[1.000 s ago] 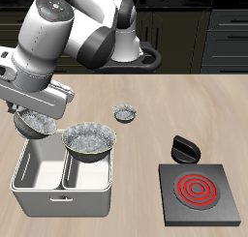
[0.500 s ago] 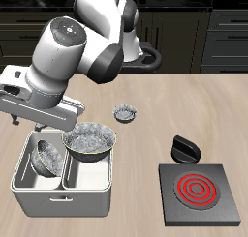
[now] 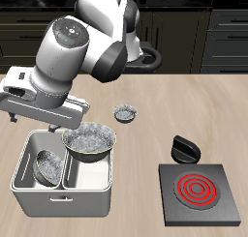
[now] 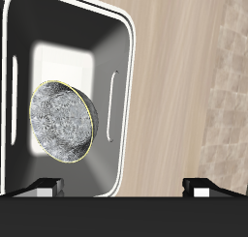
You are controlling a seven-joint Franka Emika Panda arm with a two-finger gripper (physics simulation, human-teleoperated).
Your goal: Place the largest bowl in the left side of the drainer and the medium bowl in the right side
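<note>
— Gripper status?

— Two-finger gripper spread wide, gripping nothing. Directly beneath it the medium grey speckled metallic bowl lies tilted in one compartment of the light grey-white rectangular drainer.

— And the widest grey speckled bowl?

— About three o'clock from the gripper in the exterior view, apparently perched on the other compartment's rim; hard to tell how seated.
</note>
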